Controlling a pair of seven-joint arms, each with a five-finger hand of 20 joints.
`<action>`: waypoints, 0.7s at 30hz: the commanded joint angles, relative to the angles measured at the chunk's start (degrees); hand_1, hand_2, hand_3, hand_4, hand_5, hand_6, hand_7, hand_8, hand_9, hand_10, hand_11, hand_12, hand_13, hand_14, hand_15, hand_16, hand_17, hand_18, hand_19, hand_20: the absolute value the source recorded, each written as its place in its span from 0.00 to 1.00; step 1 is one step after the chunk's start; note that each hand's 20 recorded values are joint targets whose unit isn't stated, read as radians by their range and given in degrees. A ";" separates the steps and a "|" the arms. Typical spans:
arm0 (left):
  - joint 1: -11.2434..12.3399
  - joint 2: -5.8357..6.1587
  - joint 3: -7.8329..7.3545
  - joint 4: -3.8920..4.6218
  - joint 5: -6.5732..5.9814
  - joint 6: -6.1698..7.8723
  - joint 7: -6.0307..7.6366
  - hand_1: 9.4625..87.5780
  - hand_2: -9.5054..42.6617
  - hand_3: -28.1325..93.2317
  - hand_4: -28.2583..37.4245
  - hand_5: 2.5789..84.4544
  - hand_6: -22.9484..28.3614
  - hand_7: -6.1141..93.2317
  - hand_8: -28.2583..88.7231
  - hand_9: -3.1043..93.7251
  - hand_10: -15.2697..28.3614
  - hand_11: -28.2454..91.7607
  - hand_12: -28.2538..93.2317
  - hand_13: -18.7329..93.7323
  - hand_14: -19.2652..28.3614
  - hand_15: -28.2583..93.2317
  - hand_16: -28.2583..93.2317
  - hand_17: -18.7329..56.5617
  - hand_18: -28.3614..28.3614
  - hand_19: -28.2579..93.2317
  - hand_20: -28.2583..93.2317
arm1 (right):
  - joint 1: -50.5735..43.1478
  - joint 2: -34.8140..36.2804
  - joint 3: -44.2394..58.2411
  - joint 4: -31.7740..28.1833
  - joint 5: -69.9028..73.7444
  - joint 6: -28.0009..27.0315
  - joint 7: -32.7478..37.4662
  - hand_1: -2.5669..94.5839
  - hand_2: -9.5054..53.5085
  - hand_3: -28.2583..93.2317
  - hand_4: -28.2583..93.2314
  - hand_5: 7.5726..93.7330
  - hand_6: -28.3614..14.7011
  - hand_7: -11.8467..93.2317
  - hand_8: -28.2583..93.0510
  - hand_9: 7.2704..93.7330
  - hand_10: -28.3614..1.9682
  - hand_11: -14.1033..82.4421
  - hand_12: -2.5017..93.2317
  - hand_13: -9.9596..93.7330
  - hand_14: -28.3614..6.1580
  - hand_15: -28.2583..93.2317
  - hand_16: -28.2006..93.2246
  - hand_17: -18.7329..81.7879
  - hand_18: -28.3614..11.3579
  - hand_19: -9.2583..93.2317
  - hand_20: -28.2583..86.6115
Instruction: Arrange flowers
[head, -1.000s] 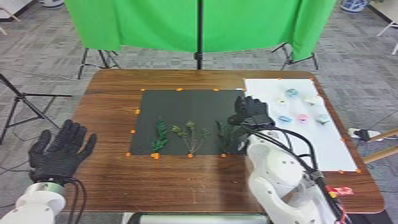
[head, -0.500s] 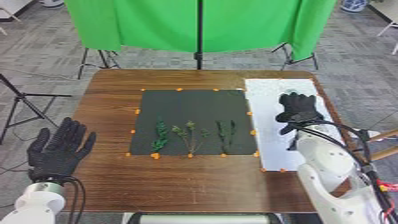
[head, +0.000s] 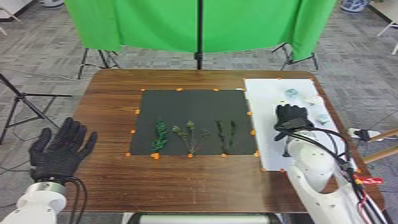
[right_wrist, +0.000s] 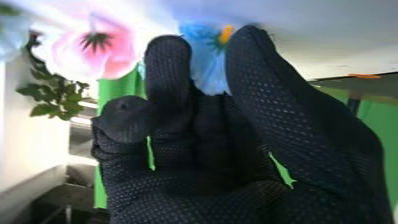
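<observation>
My right hand (head: 291, 118) is low over the white sheet (head: 263, 95), hiding part of it. In the right wrist view, a blue flower (right_wrist: 208, 65) lies between the tips of the right hand (right_wrist: 209, 135); the hand is closing, thumb and fingers around the flower. Close by is a pink flower (right_wrist: 93, 52). More flower heads stand out on the sheet: a blue one (head: 291, 93), a pale one (head: 313, 100) and another bluish one (head: 322, 119). Green leafy stems (head: 160, 136), a branching sprig (head: 191, 136) and darker stems (head: 226, 137) lie on the black sheet (head: 178, 107).
My left hand (head: 62, 151) is open, palm up, over the left edge of the brown table (head: 111, 115). Orange tape pieces (head: 155, 156) mark the sheets' edges. Behind the table hangs a green cloth (head: 160, 25). A red item (head: 368, 180) is beside the right arm.
My right hand has gone from the black sheet's right edge across to the white sheet, then slightly back left and nearer. The darker stems it partly covered are uncovered. The left hand has stayed put.
</observation>
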 joint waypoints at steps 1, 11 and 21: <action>0.79 -0.75 0.41 0.22 0.07 0.16 -0.46 0.24 0.49 0.86 0.00 0.60 0.63 0.26 0.15 0.49 0.73 0.51 0.36 0.46 0.79 0.74 0.19 0.19 0.82 0.61 0.43 | 0.17 0.21 -1.08 0.68 0.19 6.99 2.28 0.70 0.00 0.79 0.00 0.79 0.63 0.42 0.26 0.90 0.59 0.31 0.50 0.74 0.52 0.71 0.65 0.59 0.15 0.98 0.69; 1.60 -0.20 -0.21 0.03 -0.30 0.46 -0.03 0.24 0.49 0.86 0.00 0.59 0.63 0.25 0.15 0.49 0.72 0.51 0.36 0.45 0.78 0.73 0.19 0.19 0.82 0.61 0.43 | 7.49 -5.80 -10.32 0.21 0.43 18.87 -2.98 0.72 0.00 0.81 0.00 0.86 0.61 0.41 0.31 0.95 0.55 0.28 0.51 0.77 0.52 0.70 0.67 0.59 0.15 0.97 0.69; -1.53 2.44 1.61 1.30 -0.08 1.05 1.12 0.24 0.49 0.86 0.00 0.59 0.63 0.25 0.16 0.48 0.72 0.51 0.36 0.45 0.78 0.73 0.19 0.19 0.82 0.61 0.43 | 21.89 -21.63 -22.91 7.96 -0.47 9.25 -17.86 0.72 0.00 0.81 0.00 0.84 0.62 0.43 0.34 0.94 0.55 0.28 0.52 0.77 0.54 0.69 0.67 0.60 0.17 0.95 0.68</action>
